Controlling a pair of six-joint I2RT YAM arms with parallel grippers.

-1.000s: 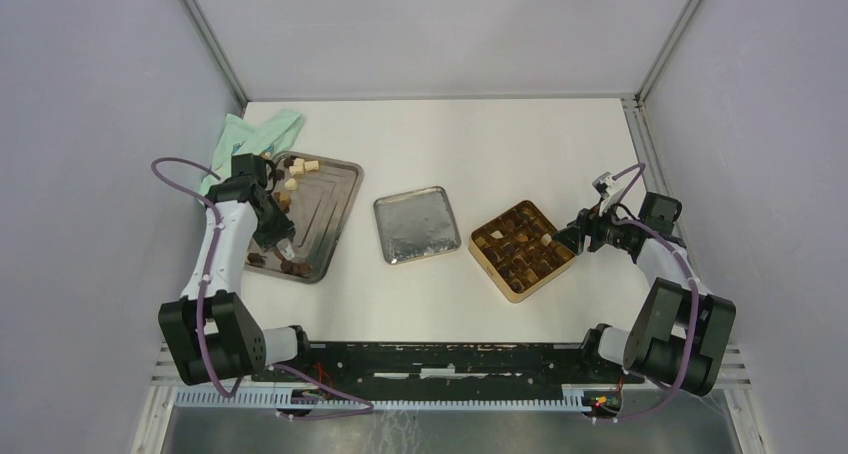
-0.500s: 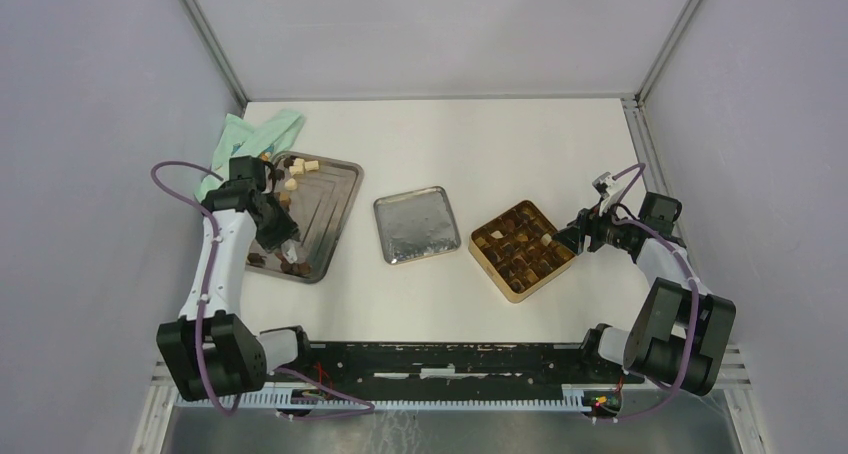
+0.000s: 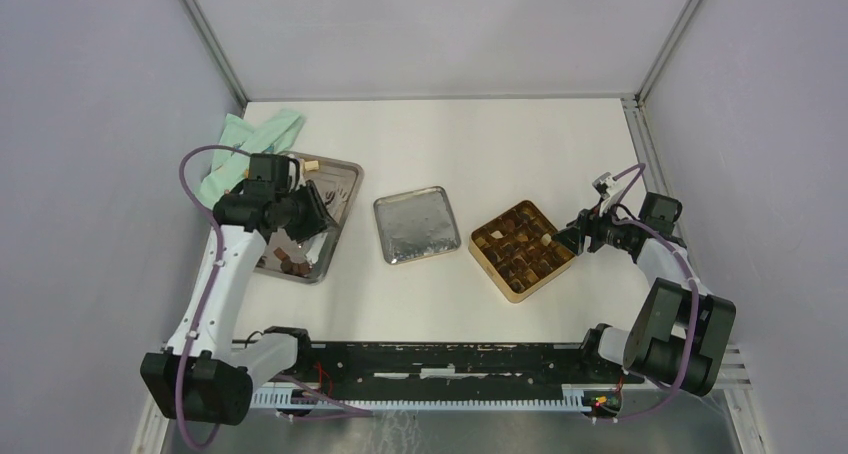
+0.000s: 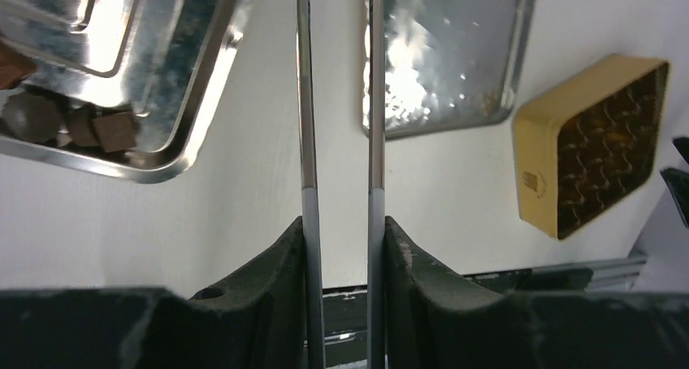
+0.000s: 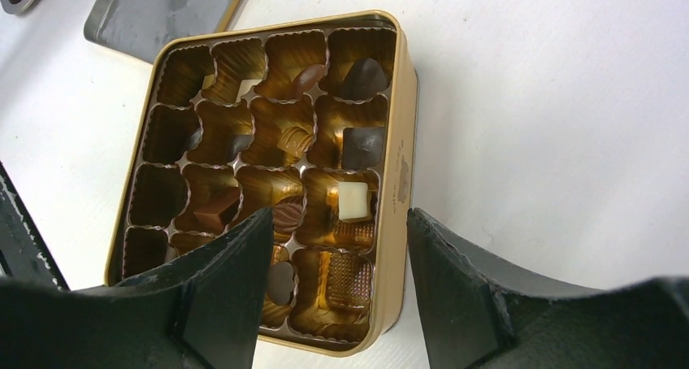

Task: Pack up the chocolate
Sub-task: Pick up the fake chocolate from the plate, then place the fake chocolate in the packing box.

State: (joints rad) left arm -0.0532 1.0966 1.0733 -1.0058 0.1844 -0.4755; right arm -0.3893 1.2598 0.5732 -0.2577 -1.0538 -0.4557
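Brown chocolate chunks (image 3: 290, 265) lie at the near end of the steel tray (image 3: 338, 196), cream ones (image 3: 311, 163) at its far end; brown ones also show in the left wrist view (image 4: 85, 125). My left gripper (image 3: 316, 210) (image 4: 337, 223) is shut on the long metal tweezers (image 4: 305, 101), above the tray. The tweezer tips show over the tray. The gold tin (image 3: 522, 251) (image 4: 597, 141) (image 5: 402, 166) holds several chunks, among them a cream one (image 5: 353, 200) and a dark one (image 5: 362, 145). My right gripper (image 3: 572, 239) (image 5: 337, 219) is open, straddling the tin's near right edge.
A flat silver lid (image 3: 416, 224) (image 4: 455, 52) lies between tray and tin. A green cloth (image 3: 250, 139) lies at the far left beside the tray. The enclosure walls stand close on both sides.
My left arm has lifted and swung right, from the tray's near end to over its middle, with the tweezers now pointing toward the tray's far end. The right arm has not moved.
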